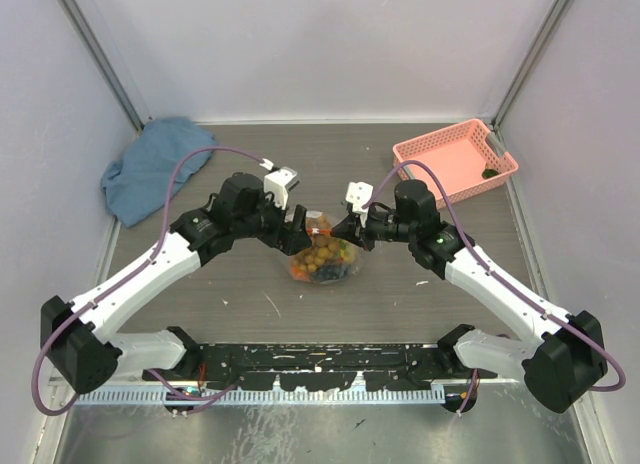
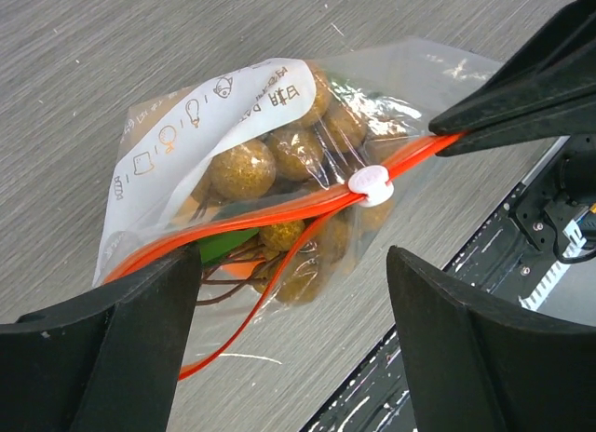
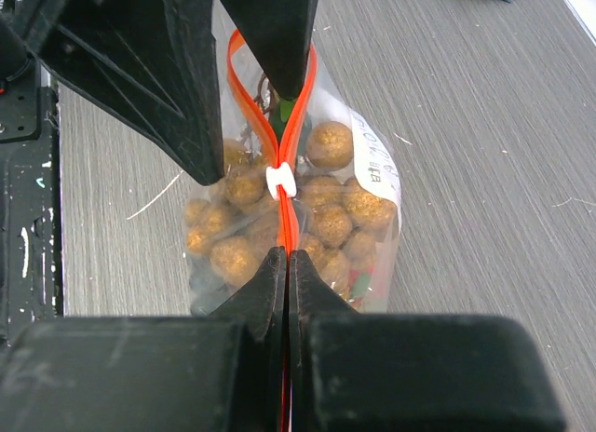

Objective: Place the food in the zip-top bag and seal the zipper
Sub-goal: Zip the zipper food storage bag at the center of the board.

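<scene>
The clear, crinkly plastic zip-top bag [image 1: 322,256] hangs above the grey wood-grain table [image 1: 400,304] right between the two sets of fingers. It bulges with olive-brown toy grapes [image 2: 240,168], and something green and orange shows behind the film. I'd judge it light and floppy, the film slick and quick to crumple, so a pinch on the body would slide off or just bunch up. The thin orange-red zipper strip [image 2: 410,158] along its mouth looks the firmest part. The small white slider [image 2: 370,183] riding on it seems the natural thing to push or pull.

The right gripper [image 3: 287,255] has its fingers [image 3: 268,281] pressed tight together on one end of that strip, with only the orange line showing between them. From there to the slider the strip runs as a single line. Beyond the slider, toward the left gripper [image 2: 293,253], it splits in two and the mouth gapes. The left fingers [image 2: 112,357] stand wide apart, straddling that open end, one of them right at the strip. They grip nothing.
</scene>
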You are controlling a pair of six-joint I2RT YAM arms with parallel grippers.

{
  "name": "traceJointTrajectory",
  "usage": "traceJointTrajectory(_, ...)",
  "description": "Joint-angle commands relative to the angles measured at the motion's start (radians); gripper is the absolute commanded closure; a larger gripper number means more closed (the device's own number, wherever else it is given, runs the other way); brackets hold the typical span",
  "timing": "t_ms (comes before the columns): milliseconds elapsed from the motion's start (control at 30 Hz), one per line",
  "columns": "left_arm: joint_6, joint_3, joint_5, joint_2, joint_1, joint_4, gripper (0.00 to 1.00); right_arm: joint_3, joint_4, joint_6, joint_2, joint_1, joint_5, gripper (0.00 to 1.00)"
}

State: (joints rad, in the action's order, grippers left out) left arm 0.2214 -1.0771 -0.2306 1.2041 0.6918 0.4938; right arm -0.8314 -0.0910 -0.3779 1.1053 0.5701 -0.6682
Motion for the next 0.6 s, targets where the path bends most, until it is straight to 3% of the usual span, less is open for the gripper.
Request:
traceJointTrajectory(0,-0.002,0.006,0.012,0.013,0.001,-0.112,0.19,-0.013,0.099,0.014,-0.027,0.001,-0.035,0.99)
traceJointTrajectory(333,-0.002,0.02,-0.062,0.084,0.001,-0.197,0.18,-0.014,0.1,0.015,-0.017,0.002,-0.044,0.99)
traceJointTrajectory(567,-0.002,0.026,-0.033,0.126,0.001,-0.194,0.17,-0.013,0.1,0.017,-0.016,0.002,-0.046,0.99)
